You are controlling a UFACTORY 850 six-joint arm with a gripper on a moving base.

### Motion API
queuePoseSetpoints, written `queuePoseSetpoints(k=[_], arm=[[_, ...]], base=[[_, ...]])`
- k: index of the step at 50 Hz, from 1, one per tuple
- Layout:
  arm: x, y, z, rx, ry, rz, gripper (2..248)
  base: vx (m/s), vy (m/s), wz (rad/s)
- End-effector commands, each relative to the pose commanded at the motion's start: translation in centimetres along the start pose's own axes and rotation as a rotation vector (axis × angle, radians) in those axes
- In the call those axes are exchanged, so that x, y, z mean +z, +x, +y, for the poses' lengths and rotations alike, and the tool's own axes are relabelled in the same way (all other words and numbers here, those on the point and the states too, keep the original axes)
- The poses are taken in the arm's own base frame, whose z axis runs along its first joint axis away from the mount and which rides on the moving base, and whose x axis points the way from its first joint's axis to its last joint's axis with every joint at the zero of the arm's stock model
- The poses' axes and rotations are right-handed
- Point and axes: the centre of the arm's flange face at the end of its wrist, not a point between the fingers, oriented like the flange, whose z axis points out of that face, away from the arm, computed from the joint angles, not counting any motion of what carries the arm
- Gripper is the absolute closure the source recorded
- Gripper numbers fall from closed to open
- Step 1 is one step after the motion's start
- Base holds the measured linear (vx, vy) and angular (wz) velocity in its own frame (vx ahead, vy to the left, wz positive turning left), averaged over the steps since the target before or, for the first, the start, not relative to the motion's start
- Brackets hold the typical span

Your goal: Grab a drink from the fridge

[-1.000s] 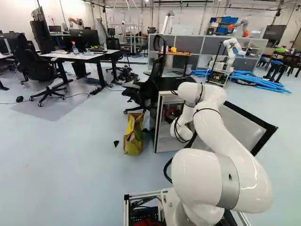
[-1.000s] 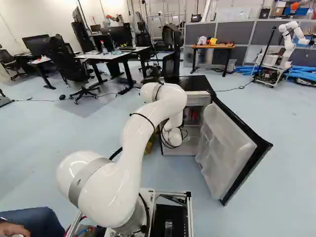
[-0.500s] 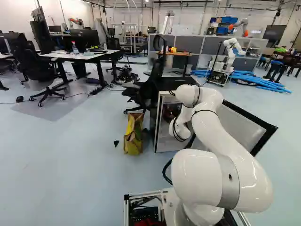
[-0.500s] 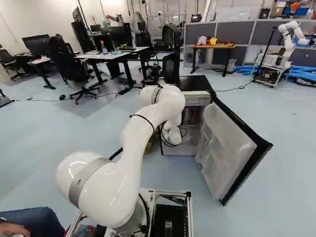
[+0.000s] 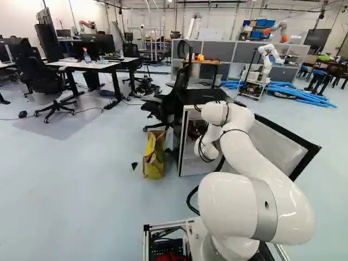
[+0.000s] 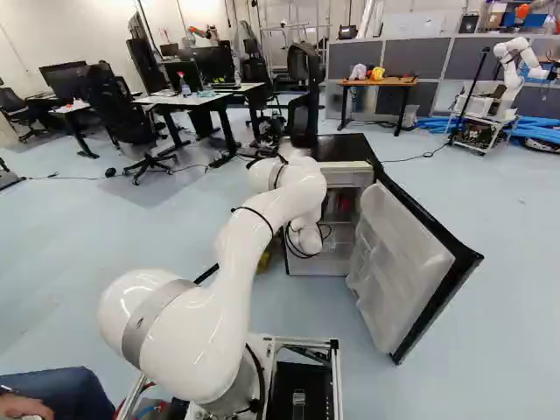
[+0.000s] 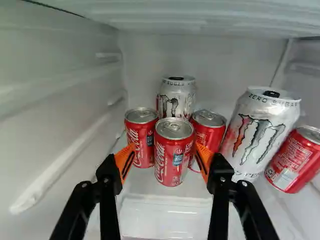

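In the wrist view the gripper stands open, its orange fingertips on either side of a red can in front; a gap shows on one side, and I see no grip. Behind that can are two more red cans and a white can. A larger-looking white can and a tilted red can stand beyond the finger nearer them. In the right base view the fridge has its door wide open; my wrist is at its opening, the fingers hidden.
Smooth inner wall runs beside one finger, with a shelf above the cans. A yellow bag and a black chair stand beside the fridge. Another robot is farther back. A person's arm is near the base.
My arm has shifted a little forward and leftward in both base views, its elbow slightly lower. The base, fridge and door have stayed still.
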Motion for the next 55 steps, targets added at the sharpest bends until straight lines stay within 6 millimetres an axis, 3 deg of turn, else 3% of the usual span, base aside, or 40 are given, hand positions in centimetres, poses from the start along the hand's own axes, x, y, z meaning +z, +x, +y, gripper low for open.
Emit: queuePoseSetpoints(k=[19,20,25,26,31,55], arm=[[0.44,-0.11,0.05,-0.004,0.001,0.009,76],[0.44,-0.11,0.05,-0.004,0.001,0.009,111],[0.44,-0.11,0.05,-0.004,0.001,0.009,111],[0.44,-0.11,0.05,-0.004,0.001,0.009,148],[0.44,-0.11,0.05,-0.004,0.001,0.009,156],[-0.03,0.01,0.0,0.0,0.0,0.0,156]], base=[[0.0,0.0,0.0],[0.0,0.0,0.0],[0.0,0.0,0.0],[0.0,0.0,0.0],[0.0,0.0,0.0],[0.0,0.0,0.0]])
